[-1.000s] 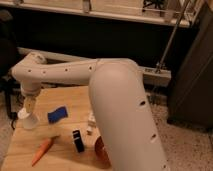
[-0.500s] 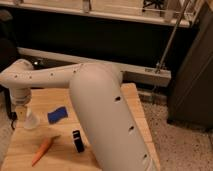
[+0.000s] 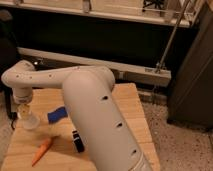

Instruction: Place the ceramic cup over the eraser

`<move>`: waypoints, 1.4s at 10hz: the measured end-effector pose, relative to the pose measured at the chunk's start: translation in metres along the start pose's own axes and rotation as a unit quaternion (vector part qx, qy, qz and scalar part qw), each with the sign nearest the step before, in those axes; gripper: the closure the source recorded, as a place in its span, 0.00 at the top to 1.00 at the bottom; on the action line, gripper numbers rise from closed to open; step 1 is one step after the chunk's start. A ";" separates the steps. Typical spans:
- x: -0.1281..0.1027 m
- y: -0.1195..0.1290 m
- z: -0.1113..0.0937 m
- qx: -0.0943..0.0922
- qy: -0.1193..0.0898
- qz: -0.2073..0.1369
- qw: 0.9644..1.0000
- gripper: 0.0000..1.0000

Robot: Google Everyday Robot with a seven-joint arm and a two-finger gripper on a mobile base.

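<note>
My arm (image 3: 100, 120): smooth white moulded shell, rounded and thick, dotted with small dark holes; it fills the foreground, and its slimmer forward link reaches left. Slatted pale wooden tabletop (image 3: 47, 99): rectangular, with visible grain. Orange carrot-shaped object (image 3: 41, 151): tapered, lying flat near the front left. Flat blue piece (image 3: 56, 114): matte, roughly rectangular, left of centre. Small plain white ceramic cup (image 3: 30, 121): tapered, without a handle, at the left edge of the tabletop. Small black oblong eraser with a white band (image 3: 77, 141): lying against the edge of my arm's shell.

Against the frame one second ago, the thick link has swung left and now covers the middle of the tabletop. Since half a second ago, little has shifted; cup and eraser lie where they did.

My tool (image 3: 23, 111) hangs at the far left, directly above the cup and touching or nearly touching its rim. I cannot tell whether it grips the cup. The eraser lies well apart, right of the tool and nearer the front than the blue piece.
</note>
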 end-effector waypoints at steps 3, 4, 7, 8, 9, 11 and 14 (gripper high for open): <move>-0.003 0.010 0.021 -0.015 0.009 -0.010 1.000 0.80; -0.007 0.016 0.028 -0.021 0.012 -0.015 1.000 0.80; -0.017 0.021 0.049 -0.035 0.020 -0.025 0.999 0.77; -0.018 0.021 0.057 -0.039 0.024 -0.027 0.999 0.68; -0.019 0.021 0.062 -0.043 0.027 -0.028 0.998 0.60; -0.016 0.019 0.069 -0.051 0.036 -0.029 0.998 0.38; 0.001 0.017 0.054 -0.069 0.042 -0.019 0.997 0.10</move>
